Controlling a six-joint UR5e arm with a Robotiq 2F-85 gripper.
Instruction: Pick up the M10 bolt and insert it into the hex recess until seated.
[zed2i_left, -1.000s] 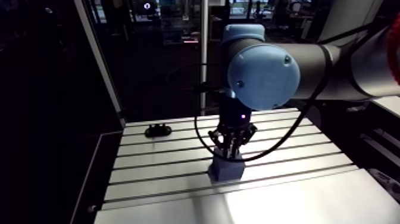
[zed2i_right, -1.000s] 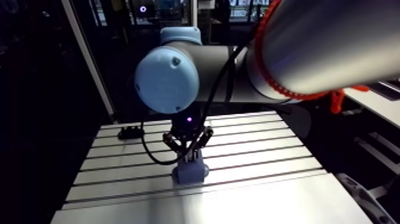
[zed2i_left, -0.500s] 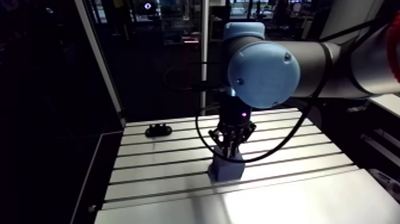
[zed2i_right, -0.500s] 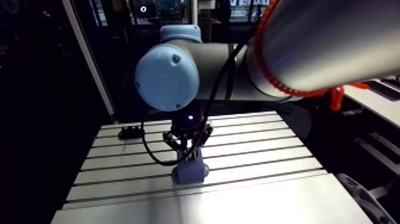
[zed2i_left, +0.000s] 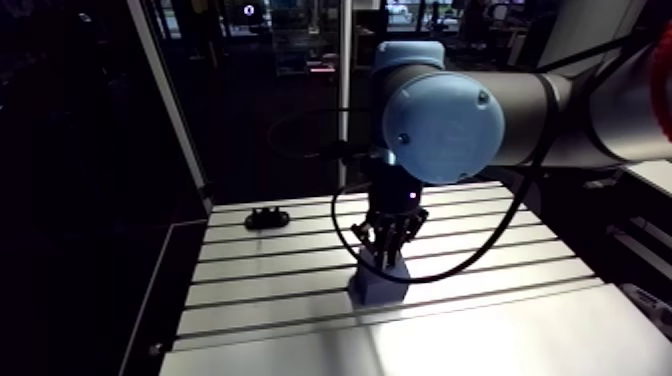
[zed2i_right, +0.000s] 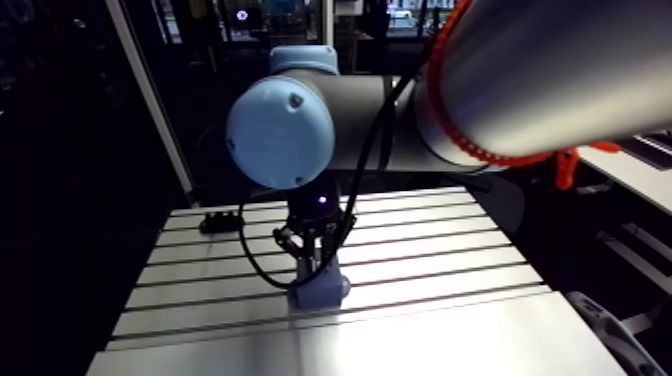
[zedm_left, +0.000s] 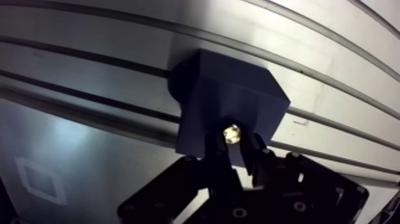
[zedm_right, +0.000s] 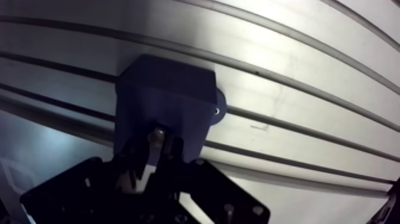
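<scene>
Now the fingers (zedm_left: 215, 154) are clamped on the brassy bolt (zedm_left: 232, 133) between them, the dark blue block (zedm_left: 220, 95) directly beneath on the counter (zedm_left: 333, 77).

From the wrist view I see only the bright end of the bolt (zedm_left: 231, 134); the hand (zedm_left: 233, 145), clamped around it, hides the rest. The blue block (zedm_left: 229, 98) shows me no recess. In the arm view, a dark object (zed2i_left: 266, 217) far back on the bench (zed2i_left: 480, 330) is too small to identify.
</scene>
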